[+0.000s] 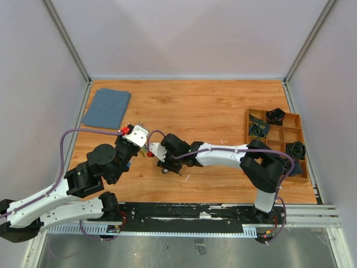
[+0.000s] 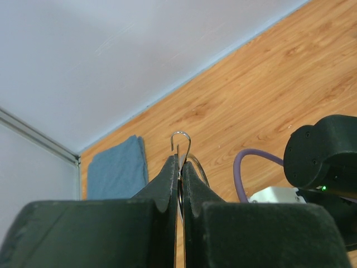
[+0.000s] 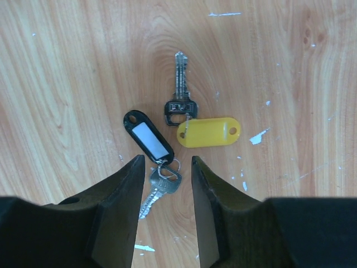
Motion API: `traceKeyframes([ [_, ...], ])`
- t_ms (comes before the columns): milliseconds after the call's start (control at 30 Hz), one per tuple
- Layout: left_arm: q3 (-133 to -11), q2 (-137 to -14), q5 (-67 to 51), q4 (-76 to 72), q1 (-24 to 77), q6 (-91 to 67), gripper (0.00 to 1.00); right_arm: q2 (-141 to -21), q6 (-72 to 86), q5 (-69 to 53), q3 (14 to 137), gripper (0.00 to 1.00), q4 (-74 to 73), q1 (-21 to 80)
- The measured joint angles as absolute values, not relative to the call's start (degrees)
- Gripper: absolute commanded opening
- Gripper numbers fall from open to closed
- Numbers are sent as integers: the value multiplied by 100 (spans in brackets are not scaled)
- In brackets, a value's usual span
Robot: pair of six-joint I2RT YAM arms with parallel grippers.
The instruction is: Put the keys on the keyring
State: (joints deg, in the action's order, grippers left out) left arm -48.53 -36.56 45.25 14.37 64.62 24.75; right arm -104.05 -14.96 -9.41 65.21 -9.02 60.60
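Keyring (image 2: 180, 133): a thin silver wire loop, held up off the table (image 1: 212, 106) in the left gripper (image 2: 179, 163). Its jaws are pressed together on the wire. The top arc of the loop stands out above the fingertips, and the rest runs down between the pads out of sight. In the left wrist view the keyring shows against the wood floor, with the blue cloth (image 2: 117, 167) lying behind it to the left. The right gripper (image 3: 165, 162) points down at the table with its jaws parted and nothing between the pads. Below it lies a black-headed key (image 3: 179, 109), blade pointing away from the fingers, with a yellow tag (image 3: 208, 132) touching its head on the right. Just to the left lies a black-framed tag (image 3: 148, 137) with a white label. A small ring joins that tag to a silver key (image 3: 158, 187), which lies in the gap between the two fingers, apart from both. No key is on the keyring. In the top view the two wrists are close together left of centre, and the keys cannot be made out under the right arm. A wooden tray (image 1: 294, 120) with dark items in its compartments sits at the right edge.
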Motion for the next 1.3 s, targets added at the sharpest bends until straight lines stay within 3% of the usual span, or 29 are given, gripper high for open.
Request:
traceKeyframes([
  [600,-4853,-3691,4523,1437,6462,2477,1,-10582,-1579,-781,6584,33,-1186,6202],
  [1300,-4853,-3701,4521,1435,6460,2480,1,-10656,-1605,-600,6681,1,-1229,6202],
])
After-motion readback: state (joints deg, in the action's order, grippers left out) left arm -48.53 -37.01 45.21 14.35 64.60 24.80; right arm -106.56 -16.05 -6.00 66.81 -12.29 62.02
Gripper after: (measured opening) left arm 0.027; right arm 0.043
